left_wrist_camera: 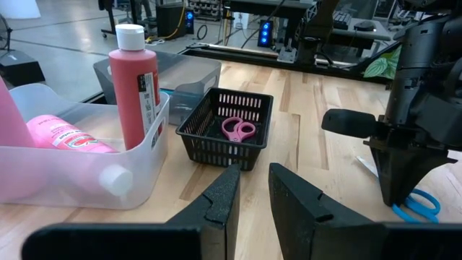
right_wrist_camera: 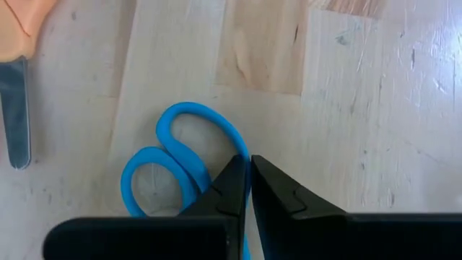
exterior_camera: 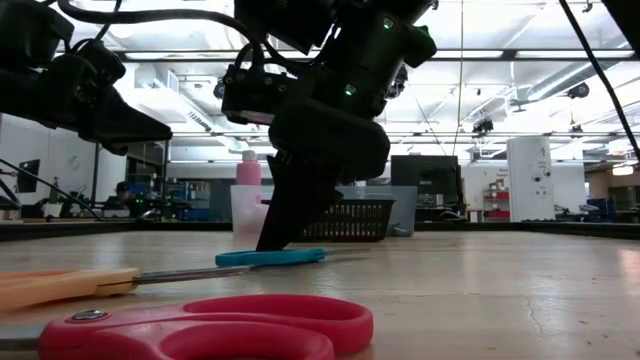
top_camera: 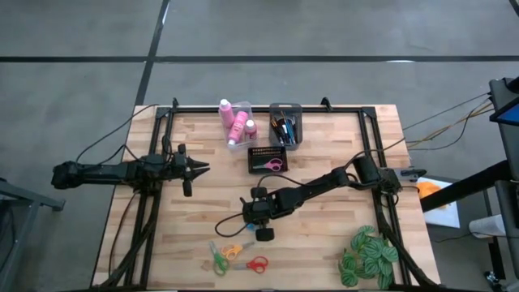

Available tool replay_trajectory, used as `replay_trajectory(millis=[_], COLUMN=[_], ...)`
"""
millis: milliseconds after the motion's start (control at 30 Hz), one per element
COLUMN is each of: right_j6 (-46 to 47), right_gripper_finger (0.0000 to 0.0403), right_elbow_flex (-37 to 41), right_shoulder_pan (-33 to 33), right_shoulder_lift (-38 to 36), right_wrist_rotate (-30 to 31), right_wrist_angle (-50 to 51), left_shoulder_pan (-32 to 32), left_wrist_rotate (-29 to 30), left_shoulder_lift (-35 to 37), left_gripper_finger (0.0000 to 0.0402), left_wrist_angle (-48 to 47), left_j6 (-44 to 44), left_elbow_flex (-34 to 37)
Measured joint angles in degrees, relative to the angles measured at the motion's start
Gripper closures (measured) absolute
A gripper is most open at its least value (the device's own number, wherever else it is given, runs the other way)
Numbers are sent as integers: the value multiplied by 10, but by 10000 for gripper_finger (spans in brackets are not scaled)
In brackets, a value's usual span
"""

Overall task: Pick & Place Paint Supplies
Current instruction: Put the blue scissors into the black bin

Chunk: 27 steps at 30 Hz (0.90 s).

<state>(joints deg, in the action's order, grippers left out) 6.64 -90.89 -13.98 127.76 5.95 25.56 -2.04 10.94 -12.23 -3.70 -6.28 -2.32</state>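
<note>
Blue-handled scissors (right_wrist_camera: pixel 180 162) lie flat on the wooden table near its front middle (top_camera: pixel 242 230). My right gripper (right_wrist_camera: pixel 250 160) slants down onto them, shut at the handle loops. My left gripper (left_wrist_camera: pixel 254 170) hovers at the table's left, slightly open with nothing between its fingers. Pink bottles with white caps (top_camera: pixel 235 120) stand and lie in a clear bin (left_wrist_camera: pixel 155 155) at the far edge. Beside it, brushes stand in a see-through grey bin (top_camera: pixel 285 126). Pink scissors (left_wrist_camera: pixel 238 130) lie in a low black basket (left_wrist_camera: pixel 216 141). My right gripper is shut at the rim of one blue handle loop (right_wrist_camera: pixel 232 141), on the side where the loops run toward the blades. The fingers slant down from above. The rim runs in under the fingertips (right_wrist_camera: pixel 234 177), which hide the contact. The scissors lie flat on the table (exterior_camera: pixel 270 257).
Red scissors (top_camera: pixel 257 264) lie near the front edge, with orange scissors (top_camera: pixel 233 251) and green ones (top_camera: pixel 219 261) beside them. A green leafy plant (top_camera: pixel 369 255) sits at the front right. Bare wood spreads between the two arms.
</note>
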Motion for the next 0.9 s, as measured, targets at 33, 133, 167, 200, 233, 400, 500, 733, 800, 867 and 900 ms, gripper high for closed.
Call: replay_trajectory(millis=[33,133,167,200,233,400,500,733,800,867,900], right_j6=[6,12,12,12,12,14,18,54,57,68,71], right_gripper_finger=[388,388,388,388,388,388,388,388,388,388,388], right_elbow_flex=[0,-2,-2,-3,-3,-4,-5,-5,-6,-6,-6], right_shoulder_pan=[0,1,1,1,2,5,6,14,21,31,38], right_shoulder_lift=[-1,-3,-5,-7,-9,-21,-25,-62,-80,-101,-112], right_wrist_rotate=[0,1,1,3,4,4,3,0,0,0,0], right_wrist_angle=[0,3,5,6,7,6,9,32,39,59,65], left_shoulder_pan=[0,0,0,0,0,0,0,0,0,0,0], left_wrist_rotate=[0,0,0,0,0,0,0,0,0,0,0], left_shoulder_lift=[0,0,0,0,0,0,0,0,0,0,0], left_gripper_finger=[323,323,323,323,323,323,323,323,323,323,323], left_wrist_angle=[0,0,0,0,0,0,0,0,0,0,0], left_j6=[0,0,0,0,0,0,0,0,0,0,0], left_elbow_flex=[0,0,0,0,0,0,0,0,0,0,0])
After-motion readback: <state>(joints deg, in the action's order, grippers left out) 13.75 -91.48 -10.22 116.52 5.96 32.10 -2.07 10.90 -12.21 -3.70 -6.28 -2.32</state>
